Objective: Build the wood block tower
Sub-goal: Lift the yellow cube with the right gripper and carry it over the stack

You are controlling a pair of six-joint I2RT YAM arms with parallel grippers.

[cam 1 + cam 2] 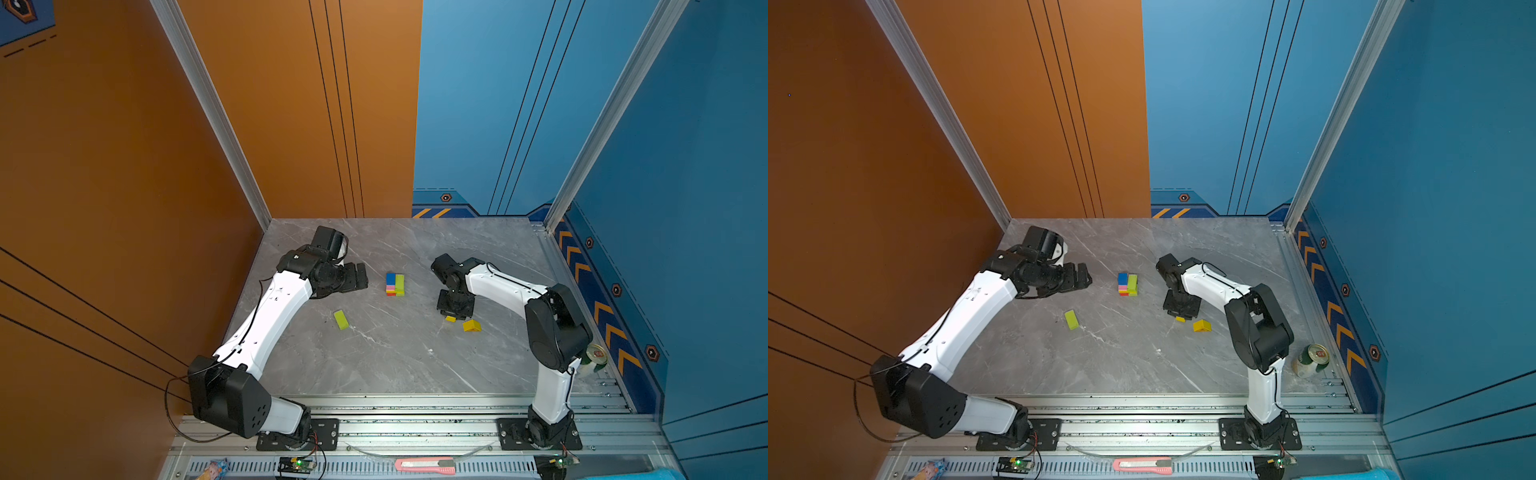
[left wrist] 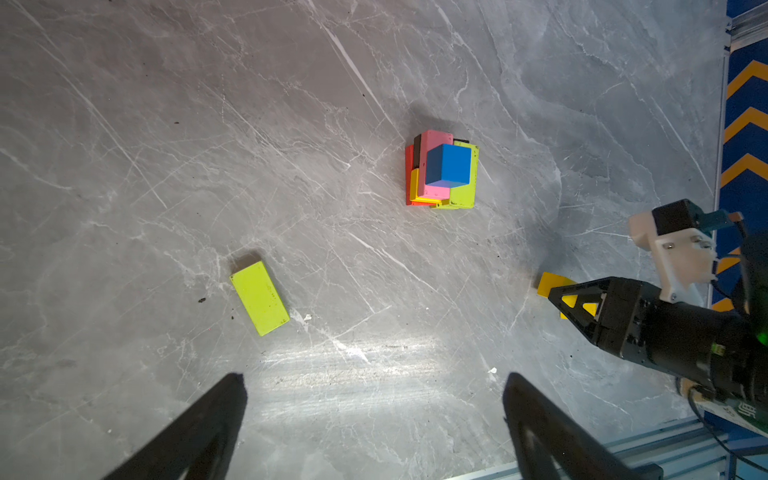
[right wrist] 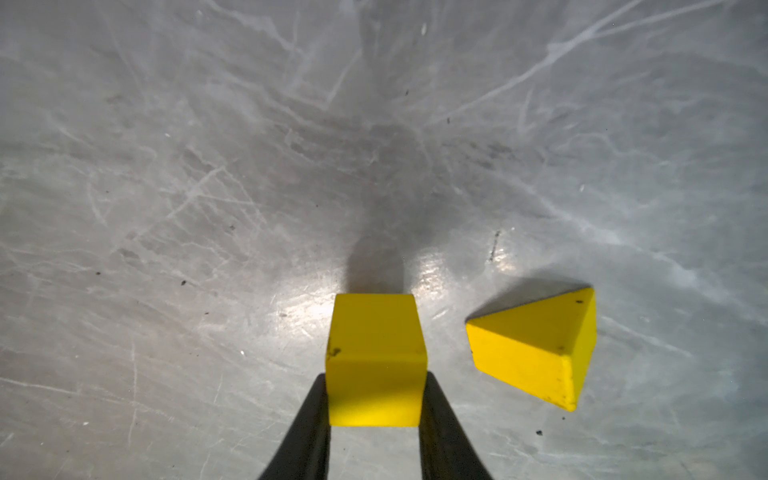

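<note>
In both top views the tower (image 1: 395, 284) stands mid-way across the worktop (image 1: 374, 365), with a loose lime bar (image 1: 340, 319) near-left of it and the yellow prism (image 1: 471, 326) near-right. The left wrist view shows the left hand (image 2: 374, 378) spread wide, empty. The right wrist view shows the right hand (image 3: 375, 377) clamped on the yellow cube (image 3: 376, 357), with the prism just beside it.

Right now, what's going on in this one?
A two-arm robot is mid-build. The right end effector is shut on a yellow cube, low by the table, with a yellow triangular prism lying beside it. The left end effector is open and empty, apart from the partly built tower, which has a blue cube on top. A lime-green bar lies loose.
</note>
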